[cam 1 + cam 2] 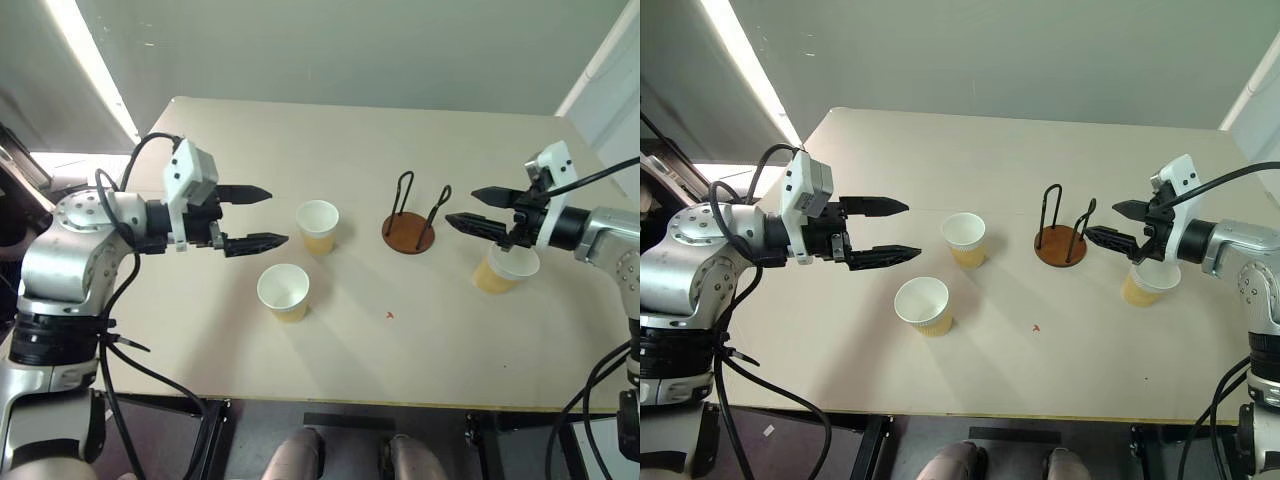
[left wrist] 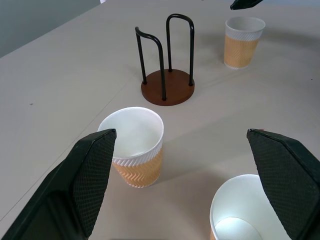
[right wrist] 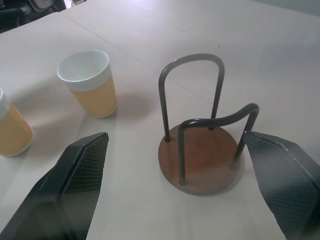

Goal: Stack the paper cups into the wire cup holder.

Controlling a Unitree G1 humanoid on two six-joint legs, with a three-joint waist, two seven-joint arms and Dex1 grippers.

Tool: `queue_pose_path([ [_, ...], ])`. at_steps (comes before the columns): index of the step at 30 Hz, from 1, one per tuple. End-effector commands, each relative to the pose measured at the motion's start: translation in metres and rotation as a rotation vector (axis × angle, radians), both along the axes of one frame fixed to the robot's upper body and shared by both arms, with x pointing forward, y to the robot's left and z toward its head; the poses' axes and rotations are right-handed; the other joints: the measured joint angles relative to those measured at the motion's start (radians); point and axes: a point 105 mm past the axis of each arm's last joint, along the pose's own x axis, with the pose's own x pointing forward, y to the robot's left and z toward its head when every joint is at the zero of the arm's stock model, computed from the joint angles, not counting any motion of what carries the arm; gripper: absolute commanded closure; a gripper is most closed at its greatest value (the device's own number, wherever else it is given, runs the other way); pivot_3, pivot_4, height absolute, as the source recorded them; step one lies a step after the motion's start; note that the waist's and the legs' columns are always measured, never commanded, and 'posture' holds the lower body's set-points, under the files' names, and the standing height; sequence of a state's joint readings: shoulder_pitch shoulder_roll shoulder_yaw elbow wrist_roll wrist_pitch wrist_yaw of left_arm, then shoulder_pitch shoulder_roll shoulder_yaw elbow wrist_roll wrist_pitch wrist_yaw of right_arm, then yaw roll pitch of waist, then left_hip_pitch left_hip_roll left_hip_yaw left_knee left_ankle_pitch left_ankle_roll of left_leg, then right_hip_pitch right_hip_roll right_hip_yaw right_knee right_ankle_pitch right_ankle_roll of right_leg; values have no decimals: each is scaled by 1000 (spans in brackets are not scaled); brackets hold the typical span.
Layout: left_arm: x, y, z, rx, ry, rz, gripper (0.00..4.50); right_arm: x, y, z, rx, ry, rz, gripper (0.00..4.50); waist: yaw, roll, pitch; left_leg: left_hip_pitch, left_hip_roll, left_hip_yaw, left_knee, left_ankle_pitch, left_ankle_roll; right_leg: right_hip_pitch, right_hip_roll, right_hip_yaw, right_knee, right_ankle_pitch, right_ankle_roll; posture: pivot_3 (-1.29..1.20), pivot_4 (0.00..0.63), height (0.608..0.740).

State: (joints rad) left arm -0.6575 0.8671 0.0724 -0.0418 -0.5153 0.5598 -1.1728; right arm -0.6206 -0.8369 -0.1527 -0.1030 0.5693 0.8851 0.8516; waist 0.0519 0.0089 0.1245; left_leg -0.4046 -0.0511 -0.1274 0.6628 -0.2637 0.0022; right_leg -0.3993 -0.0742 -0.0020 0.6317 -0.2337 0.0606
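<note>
beige table [image 1: 420,370], small red speck [image 1: 389,315] near its front edge

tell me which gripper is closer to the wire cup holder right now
Right. The right gripper hovers open just beside the wire cup holder, above one paper cup. The left gripper, also open, is farther off, beyond another paper cup.

Rightmost cup [image 1: 497,273] partly behind right hand [image 1: 480,210]

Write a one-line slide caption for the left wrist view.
Open left gripper faces two upright cups, with the empty wire holder and a third cup beyond.
</note>
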Motion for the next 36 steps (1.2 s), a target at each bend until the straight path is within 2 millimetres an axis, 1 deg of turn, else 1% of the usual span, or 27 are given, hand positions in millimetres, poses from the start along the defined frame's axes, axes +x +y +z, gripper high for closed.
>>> queue_pose_path([
  [1,-2,-6,13,-9,-52,-35,0,-8,3,14,-19,-45,22,14,0,0,0,0,0,0,0,0,0,0,0,0,0,0,0,0,150,740],
  [5,-5,-8,11,-7,-41,-64,0,-6,0,8,-44,-19,-4,14,0,0,0,0,0,0,0,0,0,0,0,0,0,0,0,0,150,740],
  [11,-5,-11,9,-16,-41,-71,0,-3,2,-4,-82,6,-24,14,0,0,0,0,0,0,0,0,0,0,0,0,0,0,0,0,150,740],
  [16,-5,-11,9,-21,-48,-69,0,6,5,-9,-108,8,-37,14,0,0,0,0,1,0,0,0,0,0,0,0,0,0,0,0,150,740],
  [21,-5,-10,9,-20,-55,-63,0,20,8,-15,-135,21,-49,14,0,0,0,0,1,1,0,0,0,0,0,0,1,0,0,0,150,740],
  [24,-5,-9,10,-20,-59,-58,0,29,15,-19,-140,36,-47,14,0,0,0,0,1,1,0,0,0,-1,0,0,1,0,0,0,150,740],
  [31,-8,-7,8,-17,-58,-50,0,40,27,-26,-144,50,-20,14,1,0,0,-1,1,1,0,0,0,-2,0,0,0,0,0,0,150,740],
  [36,-9,-6,7,-13,-57,-44,0,49,31,-31,-125,57,-50,14,1,0,0,-1,1,1,0,0,0,-3,0,0,1,0,0,0,150,740],
])
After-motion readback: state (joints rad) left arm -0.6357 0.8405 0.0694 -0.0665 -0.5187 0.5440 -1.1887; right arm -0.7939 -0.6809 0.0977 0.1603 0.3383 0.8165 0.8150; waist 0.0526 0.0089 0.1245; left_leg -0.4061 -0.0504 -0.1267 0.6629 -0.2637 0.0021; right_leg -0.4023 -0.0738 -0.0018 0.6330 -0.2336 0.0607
